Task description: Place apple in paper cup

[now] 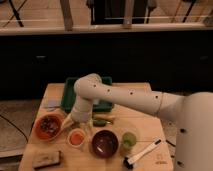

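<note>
While claw (73, 123) hovers above, grip unclear, round orange apple (76, 137) inside paper cup (76, 147)

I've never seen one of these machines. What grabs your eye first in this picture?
The big white arm sweeping in from the right over the wooden table dominates. Its pincer hangs low at the left, beside an orange bowl and above a paper cup with something orange inside. A dark bowl sits right of the cup, and a green tray lies behind the arm.
</note>
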